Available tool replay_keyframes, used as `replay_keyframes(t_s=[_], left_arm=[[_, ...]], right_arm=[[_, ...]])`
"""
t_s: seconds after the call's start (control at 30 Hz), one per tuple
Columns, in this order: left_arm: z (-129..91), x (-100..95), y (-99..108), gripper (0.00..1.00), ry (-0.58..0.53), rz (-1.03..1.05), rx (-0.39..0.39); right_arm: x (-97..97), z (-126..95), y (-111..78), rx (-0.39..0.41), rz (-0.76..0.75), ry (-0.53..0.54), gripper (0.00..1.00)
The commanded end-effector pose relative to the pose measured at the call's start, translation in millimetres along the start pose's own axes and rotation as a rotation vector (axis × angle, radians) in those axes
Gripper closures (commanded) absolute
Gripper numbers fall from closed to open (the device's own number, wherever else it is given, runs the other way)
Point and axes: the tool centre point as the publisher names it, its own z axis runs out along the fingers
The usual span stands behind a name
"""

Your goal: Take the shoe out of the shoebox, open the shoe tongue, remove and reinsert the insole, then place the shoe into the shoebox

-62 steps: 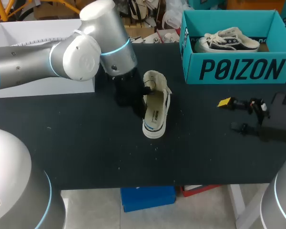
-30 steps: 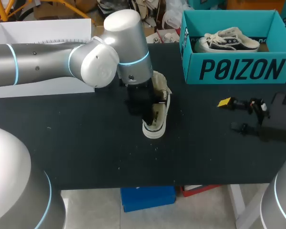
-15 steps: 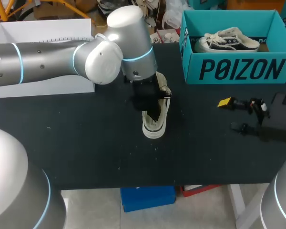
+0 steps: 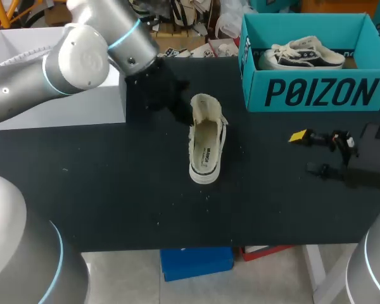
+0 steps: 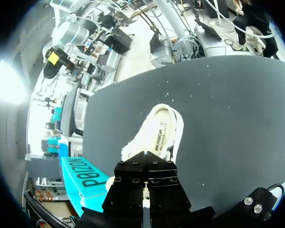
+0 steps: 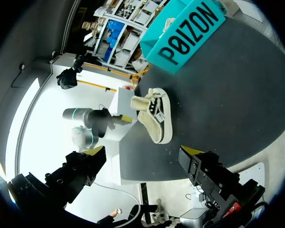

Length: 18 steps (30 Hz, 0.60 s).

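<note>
The head camera looks down on the counter from behind. The left wrist camera is near the shoe, the right one far.

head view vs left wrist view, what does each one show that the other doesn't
Only the head view: the second shoe inside the teal shoebox, the white box at the table's left, and the right gripper near the right edge.
Only the left wrist view: much of the room beyond the table, and the left gripper from behind, with the cream shoe just ahead of it.
Both: the cream shoe lying on the black table, and part of the shoebox.
</note>
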Motion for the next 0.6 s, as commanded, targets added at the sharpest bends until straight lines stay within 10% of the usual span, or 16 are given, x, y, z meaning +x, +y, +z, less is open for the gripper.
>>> replay_keyframes(t_s=[0.03, 0.6], left_arm=[[-21.9, 15.9, 14.1, 1.00, -0.470, -0.238, -0.023], [-20.9, 4.1, 83.4, 1.00, -0.634, -0.463, -0.157]], right_arm=[[0.6, 1.0, 0.6, 0.001, 0.001, -0.002, 0.00], [0.6, 1.0, 0.6, 0.001, 0.001, -0.002, 0.00]])
